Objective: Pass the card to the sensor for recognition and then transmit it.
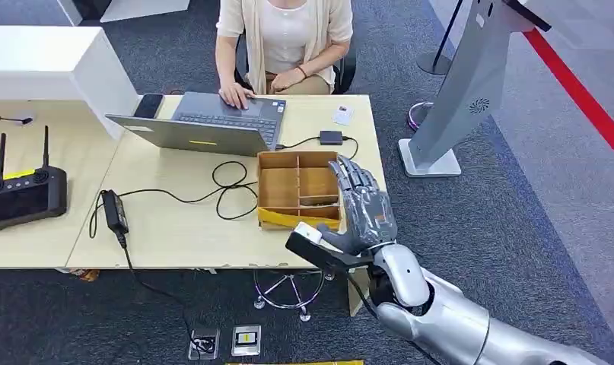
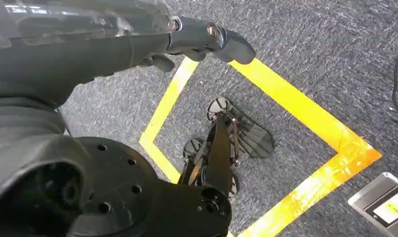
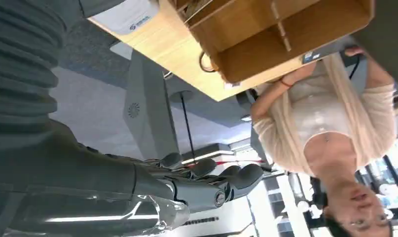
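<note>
A white card (image 1: 307, 230) sits at the thumb of my right hand (image 1: 362, 207), which holds it by the thumb while the other fingers stay spread. The hand hovers over the right edge of the divided wooden box (image 1: 297, 187) near the table's front. In the right wrist view the card (image 3: 125, 15) shows a small logo, close to the box (image 3: 280, 34), and the fingers (image 3: 211, 185) hold nothing. The small black sensor (image 1: 331, 138), cabled to the laptop (image 1: 212, 125), lies beyond the box. My left hand (image 2: 197, 39) hangs over the floor holding nothing.
A person (image 1: 284, 38) sits behind the table with a hand on the laptop. Another white card (image 1: 343, 115) lies near the table's far right corner. A power brick (image 1: 113, 211) and cables lie left of the box. A grey kiosk stand (image 1: 459, 99) rises on the right.
</note>
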Robot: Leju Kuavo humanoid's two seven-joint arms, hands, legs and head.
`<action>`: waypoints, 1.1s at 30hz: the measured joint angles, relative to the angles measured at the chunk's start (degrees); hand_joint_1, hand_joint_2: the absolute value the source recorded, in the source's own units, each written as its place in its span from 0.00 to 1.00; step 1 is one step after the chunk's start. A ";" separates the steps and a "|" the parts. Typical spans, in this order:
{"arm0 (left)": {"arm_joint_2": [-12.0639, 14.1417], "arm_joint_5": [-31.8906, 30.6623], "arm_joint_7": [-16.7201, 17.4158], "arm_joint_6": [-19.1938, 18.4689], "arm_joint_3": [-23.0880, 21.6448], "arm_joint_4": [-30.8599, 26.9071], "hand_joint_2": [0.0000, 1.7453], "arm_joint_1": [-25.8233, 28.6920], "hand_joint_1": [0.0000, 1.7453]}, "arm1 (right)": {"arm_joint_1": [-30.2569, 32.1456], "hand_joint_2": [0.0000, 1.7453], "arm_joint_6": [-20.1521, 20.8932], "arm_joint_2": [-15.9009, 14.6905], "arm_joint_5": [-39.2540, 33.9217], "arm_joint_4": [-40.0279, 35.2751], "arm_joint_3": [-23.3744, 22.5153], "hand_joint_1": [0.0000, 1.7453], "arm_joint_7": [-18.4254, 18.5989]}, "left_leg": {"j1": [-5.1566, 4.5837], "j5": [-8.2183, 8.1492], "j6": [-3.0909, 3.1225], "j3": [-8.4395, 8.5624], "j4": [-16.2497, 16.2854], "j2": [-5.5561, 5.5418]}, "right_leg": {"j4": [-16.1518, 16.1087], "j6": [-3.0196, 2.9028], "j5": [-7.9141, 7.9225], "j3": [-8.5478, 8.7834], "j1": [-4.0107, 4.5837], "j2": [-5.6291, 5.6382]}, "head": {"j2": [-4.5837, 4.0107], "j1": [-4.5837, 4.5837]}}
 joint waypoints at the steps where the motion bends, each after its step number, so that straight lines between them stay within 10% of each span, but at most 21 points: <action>1: 0.00 0.11 0.00 0.04 -0.13 -0.02 0.00 -0.04 0.00 | 0.11 1.00 0.46 0.44 -0.20 0.11 -0.04 0.00 -0.57 | 0.00 0.00 0.00 0.00 0.00 0.00 | 0.00 0.00 0.00 0.00 0.00 -0.01 | 0.00 0.02; 33: 0.59 2.17 2.10 0.52 -9.16 -1.27 0.00 -1.78 0.00 | -7.63 1.00 8.57 11.34 -8.74 19.77 1.20 0.00 -7.61 | 0.00 0.01 -0.01 -0.02 0.00 -0.03 | 0.04 -0.01 0.00 -0.01 0.00 -0.04 | 0.00 0.04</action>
